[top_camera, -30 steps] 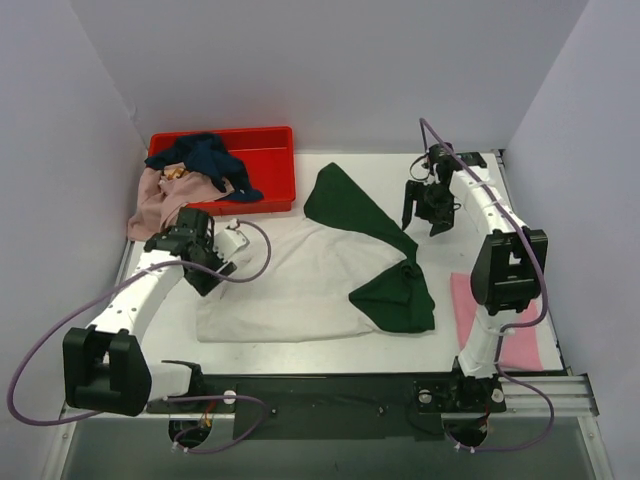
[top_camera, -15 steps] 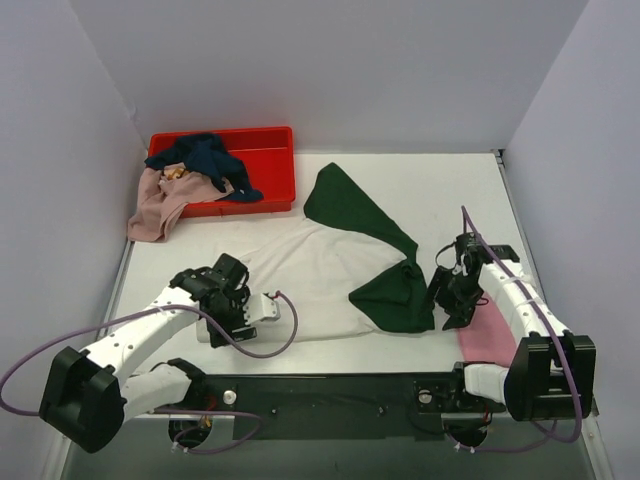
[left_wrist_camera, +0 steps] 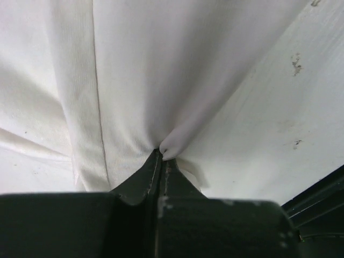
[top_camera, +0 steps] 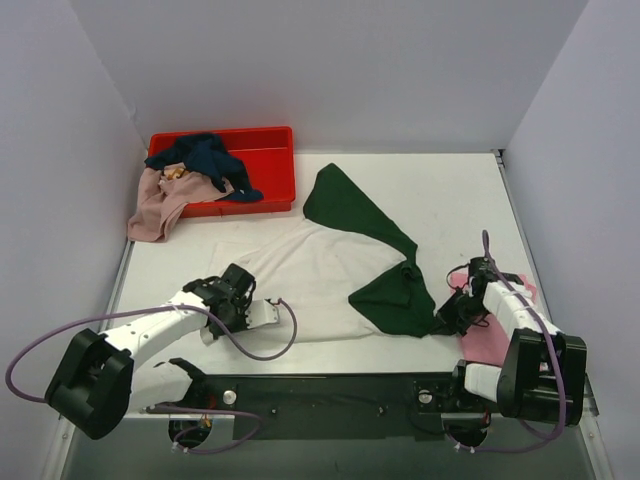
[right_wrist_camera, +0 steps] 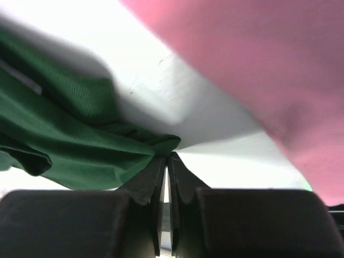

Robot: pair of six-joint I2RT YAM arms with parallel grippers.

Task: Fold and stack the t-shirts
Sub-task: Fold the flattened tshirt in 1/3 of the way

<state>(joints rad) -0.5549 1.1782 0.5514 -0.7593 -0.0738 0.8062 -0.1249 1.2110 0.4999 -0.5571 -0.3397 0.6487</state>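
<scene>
Left gripper jaws pinch the white t-shirt, which spreads toward twelve o'clock; right gripper jaws pinch its green cloth, bunched toward nine o'clock.

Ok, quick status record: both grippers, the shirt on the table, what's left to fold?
left gripper: shut on near-left hem of white cloth t-shirt with dark green sleeves
right gripper: shut on the same shirt's bunched green cloth, near-right
white shirt: spread out, unfolded
bright pink t-shirt: lying beside right gripper
red plastic crate: far-left, holds crumpled navy t-shirt and dusty pink t-shirt
</scene>
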